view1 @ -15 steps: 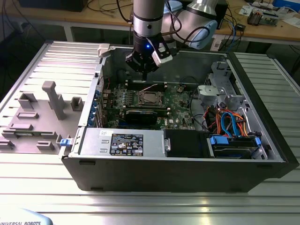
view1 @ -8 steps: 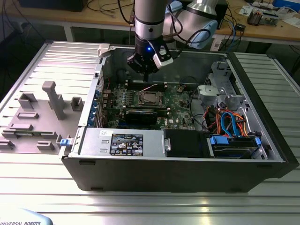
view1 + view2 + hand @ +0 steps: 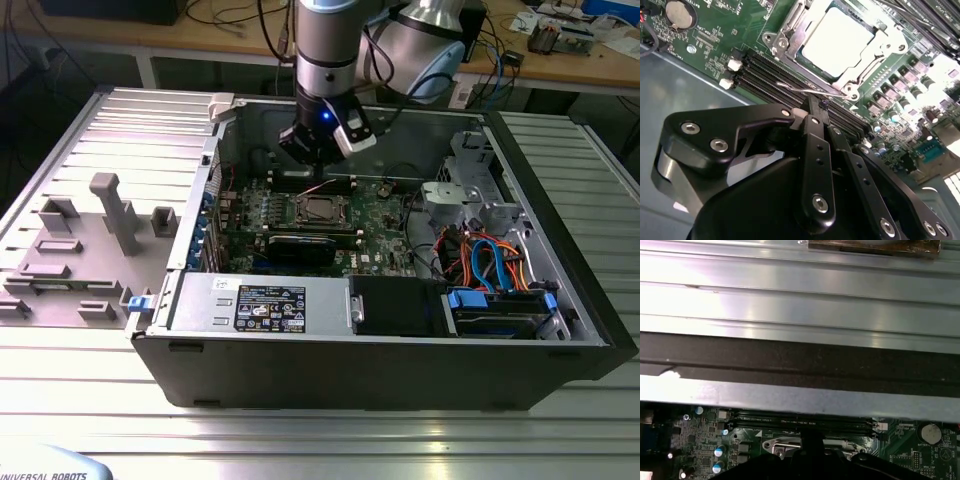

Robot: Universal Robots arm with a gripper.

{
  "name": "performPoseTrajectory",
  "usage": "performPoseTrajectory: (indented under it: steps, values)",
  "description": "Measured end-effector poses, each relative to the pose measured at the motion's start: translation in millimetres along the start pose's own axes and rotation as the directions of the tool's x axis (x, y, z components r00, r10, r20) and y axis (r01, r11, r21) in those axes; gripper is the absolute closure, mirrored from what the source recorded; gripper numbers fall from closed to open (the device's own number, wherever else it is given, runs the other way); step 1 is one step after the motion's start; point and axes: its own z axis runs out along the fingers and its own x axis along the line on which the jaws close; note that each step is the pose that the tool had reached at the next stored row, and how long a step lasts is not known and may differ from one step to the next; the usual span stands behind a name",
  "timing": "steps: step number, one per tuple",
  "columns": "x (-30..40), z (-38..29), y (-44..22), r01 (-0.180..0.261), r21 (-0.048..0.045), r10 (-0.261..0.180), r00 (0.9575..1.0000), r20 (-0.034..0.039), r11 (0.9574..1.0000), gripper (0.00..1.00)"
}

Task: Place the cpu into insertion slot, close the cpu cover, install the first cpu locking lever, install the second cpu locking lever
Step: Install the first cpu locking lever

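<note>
**Gripper.** In the second wrist view the black gripper (image 3: 813, 105) sits nearest the lens. Its fingers (image 3: 816, 150) are brought together at the tips with no gap between them. A thin wire locking lever (image 3: 800, 89) runs just past the tips. Whether the tips pinch it or only press against it cannot be told.

**Computer case.** In the exterior view the open computer case (image 3: 400, 375) lies on its side on a ribbed metal table (image 3: 300, 430). The arm reaches into it from 12 o'clock.

**Motherboard.** The green motherboard (image 3: 385, 225) covers the case floor.

**Insertion slot.** The insertion slot (image 3: 318, 209) lies at 6 o'clock from the gripper, close below it.

**Cpu cover.** The cpu cover (image 3: 790, 25) appears folded down flat around the chip.

**Cpu.** The cpu (image 3: 837, 42) is seated in the slot, its pale metal top showing through the cover window.

**Handling.**
- The cpu is judged light, rigid and smooth-topped. Its underside contacts are probably delicate, so take it by opposite edges only and do not slide it.
- The cover is thin sheet metal and is likely to bend if forced. Press it on the frame, not across the window.
- The lever is springy wire, narrow and slippery. Engage it at its free, bent end, where closed fingertips can bear without slipping towards the black memory slots (image 3: 770, 70) beside it.
</note>
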Motion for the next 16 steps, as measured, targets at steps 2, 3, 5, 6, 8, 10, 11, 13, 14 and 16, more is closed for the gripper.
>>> performPoseTrajectory:
  steps: [2,3,5,6,8,10,11,13,14,16]
  values:
    - [-0.8,0.8,-0.1,0.000,0.0042,0.000,1.0000,-0.0003,1.0000,0.89]
    - [-1.2,1.1,-0.1,0.000,0.0090,0.000,1.0000,-0.0005,1.0000,0.89]
    - [-2.3,1.8,0.1,0.000,0.0200,0.000,1.0000,-0.0012,0.9998,0.89]
    - [-3.2,2.1,0.3,0.000,0.0212,0.000,1.0000,-0.0012,0.9998,0.89]
    - [-5.1,2.6,0.6,0.000,0.0213,0.000,1.0000,-0.0012,0.9998,0.89]
    - [-7.2,3.5,0.9,0.000,0.0218,0.000,1.0000,-0.0012,0.9998,0.89]
    - [-7.7,3.8,1.0,0.000,0.0224,0.000,1.0000,-0.0013,0.9997,0.89]
    - [-8.8,4.5,1.0,0.000,0.0230,0.000,1.0000,-0.0013,0.9997,0.89]
    - [-9.4,4.7,1.0,0.000,0.0231,0.000,1.0000,-0.0013,0.9997,0.89]
    - [-11.0,5.4,1.0,0.000,0.0234,0.000,1.0000,-0.0014,0.9997,0.89]
